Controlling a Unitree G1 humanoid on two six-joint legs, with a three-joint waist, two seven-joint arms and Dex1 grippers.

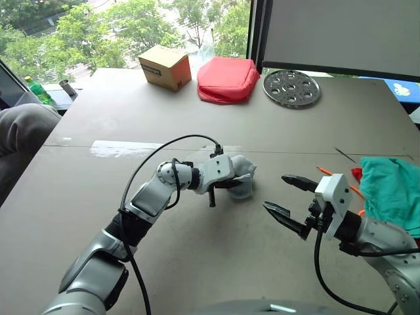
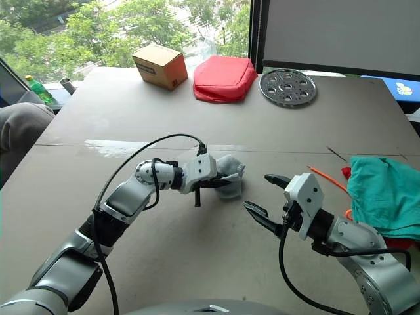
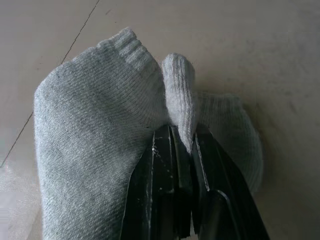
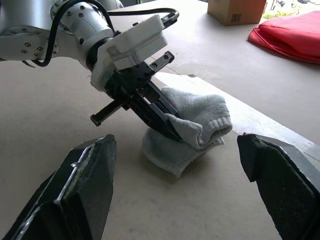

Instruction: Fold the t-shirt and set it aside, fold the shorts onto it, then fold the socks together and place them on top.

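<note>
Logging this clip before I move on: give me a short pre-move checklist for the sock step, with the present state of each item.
1. Left claw shut on the socks: ok, a fold of knit is pinched between its fingers.
2. Both socks in that grip: cannot tell, the grey bundle reads as one lump.
3. Right claw open and apart from the socks: ok.
4. Shorts folded on the t-shirt: ok, the shorts lie folded at the table edge, red cloth peeking out at their edge.
5. Path from socks to shorts free: not ok, the right claw sits between them.
</note>
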